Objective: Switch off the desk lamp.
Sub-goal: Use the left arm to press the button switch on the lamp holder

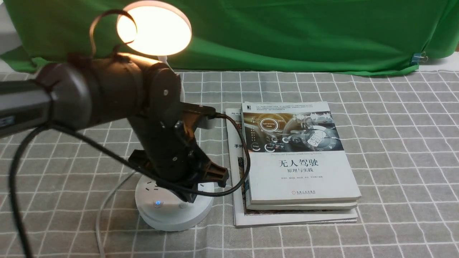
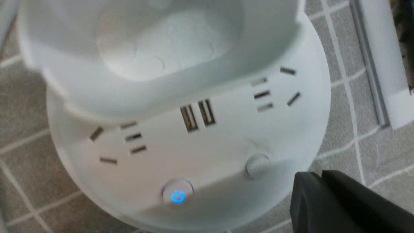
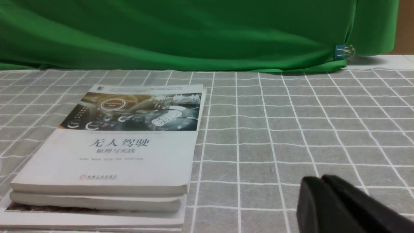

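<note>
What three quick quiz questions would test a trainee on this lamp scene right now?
1. True or false: the desk lamp is lit.
2. Fill in: the books lie on the lamp's ___ side, by the robot's own sides.
3. The left end effector is nearest to: A the lamp's head, B the unlit button on the base, C the books.
Key: 1 true; 2 right; 3 B.
</note>
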`<state>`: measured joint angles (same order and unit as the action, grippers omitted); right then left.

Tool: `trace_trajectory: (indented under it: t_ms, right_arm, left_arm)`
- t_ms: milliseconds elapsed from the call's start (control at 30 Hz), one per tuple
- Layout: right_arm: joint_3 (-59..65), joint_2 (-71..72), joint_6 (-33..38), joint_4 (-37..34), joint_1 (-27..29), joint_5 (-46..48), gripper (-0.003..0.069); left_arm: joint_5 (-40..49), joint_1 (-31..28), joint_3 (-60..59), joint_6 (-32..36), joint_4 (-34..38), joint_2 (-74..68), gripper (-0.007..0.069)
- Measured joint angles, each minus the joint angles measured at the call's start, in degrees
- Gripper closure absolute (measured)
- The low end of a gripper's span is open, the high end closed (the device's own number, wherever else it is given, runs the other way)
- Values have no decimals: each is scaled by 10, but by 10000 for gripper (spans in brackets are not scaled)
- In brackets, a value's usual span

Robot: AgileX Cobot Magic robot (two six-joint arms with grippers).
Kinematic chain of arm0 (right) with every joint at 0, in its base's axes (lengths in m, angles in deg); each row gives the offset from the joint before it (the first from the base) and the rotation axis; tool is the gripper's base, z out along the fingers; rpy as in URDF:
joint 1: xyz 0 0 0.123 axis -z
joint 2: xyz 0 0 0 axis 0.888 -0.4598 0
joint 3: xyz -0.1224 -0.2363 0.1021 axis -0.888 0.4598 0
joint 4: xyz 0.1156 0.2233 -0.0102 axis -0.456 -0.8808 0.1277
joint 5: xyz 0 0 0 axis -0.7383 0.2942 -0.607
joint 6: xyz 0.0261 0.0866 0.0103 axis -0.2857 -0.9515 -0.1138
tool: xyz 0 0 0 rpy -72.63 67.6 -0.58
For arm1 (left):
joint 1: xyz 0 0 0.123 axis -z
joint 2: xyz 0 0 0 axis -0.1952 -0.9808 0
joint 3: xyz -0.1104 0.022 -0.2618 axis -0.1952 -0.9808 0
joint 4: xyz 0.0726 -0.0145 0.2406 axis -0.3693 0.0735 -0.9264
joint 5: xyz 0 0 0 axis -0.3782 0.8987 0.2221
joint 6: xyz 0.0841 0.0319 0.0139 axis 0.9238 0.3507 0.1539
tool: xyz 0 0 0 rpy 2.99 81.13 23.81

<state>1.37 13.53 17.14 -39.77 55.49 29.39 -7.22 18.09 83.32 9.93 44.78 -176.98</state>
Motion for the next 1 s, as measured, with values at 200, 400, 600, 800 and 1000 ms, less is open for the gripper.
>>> trace_trajectory:
  t_ms: [200,400,600,800,1000]
  right_arm:
    - [0,0,0,0,0,0,622]
    - [0,0,0,0,0,0,622]
    - [0,0,0,0,0,0,622]
    - [0,0,0,0,0,0,622]
    - [0,0,0,0,0,0,622]
  left_arm:
    - [15,-1,8,-2,-11,-10,606]
    - [23,-2,9,-2,-12,-15,606]
    - [17,-2,9,-1,-12,-31,606]
    - [6,-2,11,-1,-12,-51,606]
    - [10,-2,14,0,-15,-51,606]
